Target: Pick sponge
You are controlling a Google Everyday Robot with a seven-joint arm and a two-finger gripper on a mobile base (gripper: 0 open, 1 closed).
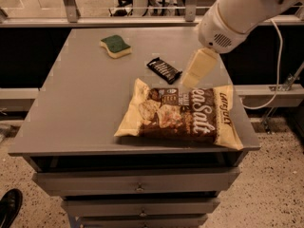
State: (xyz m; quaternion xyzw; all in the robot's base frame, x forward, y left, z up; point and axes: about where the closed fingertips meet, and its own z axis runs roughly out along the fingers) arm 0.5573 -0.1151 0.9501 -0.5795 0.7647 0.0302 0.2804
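Camera view: pincer (191, 81) nr bag (190, 120), sponge (115, 46) apart, arm (240, 11) cropped

You have the sponge (115, 45) on the table (85, 103), in its far left part, near the back edge. The candy-bar wrapper (164, 70) lies to the sponge's right and a little nearer to you, well apart from it. The chip bag (183, 115) lies flat at the table's front right, in front of the wrapper, with its right end reaching the table's right edge. The arm (237, 13) enters from the upper right. Its claw (191, 80) hangs over the table, just right of the wrapper and at the bag's far edge. Under the tabletop, drawers (137, 182) stack one below another. A shoe (9, 208) sits on the floor at front left.
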